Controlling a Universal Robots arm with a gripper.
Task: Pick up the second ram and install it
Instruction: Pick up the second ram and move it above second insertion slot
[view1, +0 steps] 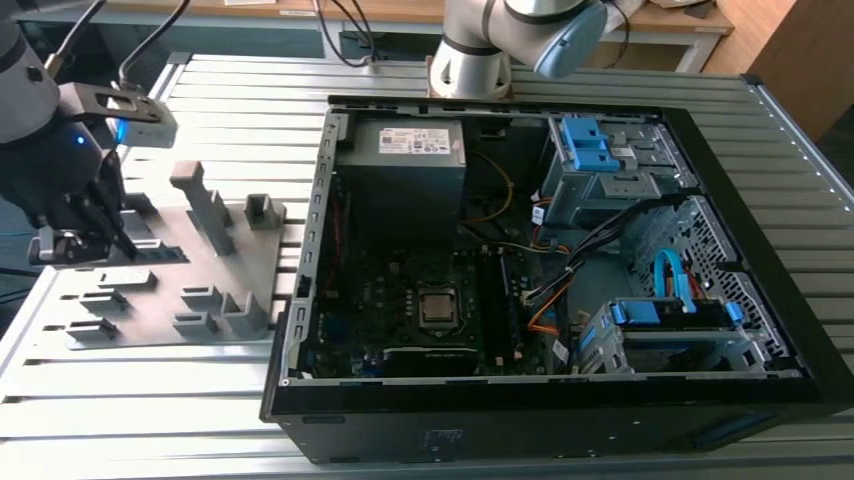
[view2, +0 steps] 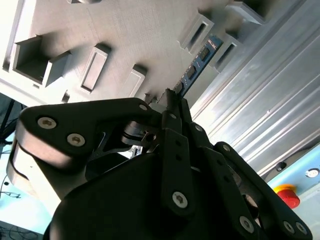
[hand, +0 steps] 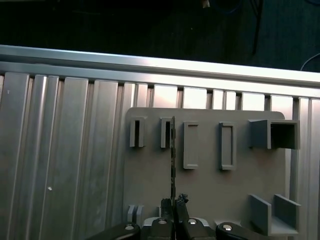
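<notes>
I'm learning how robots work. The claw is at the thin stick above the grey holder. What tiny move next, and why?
Probably lift straight up a little. The gripper looks shut on the second ram, which is already in the air above the grey holder; moving sideways too low might hit the computer case.
</notes>
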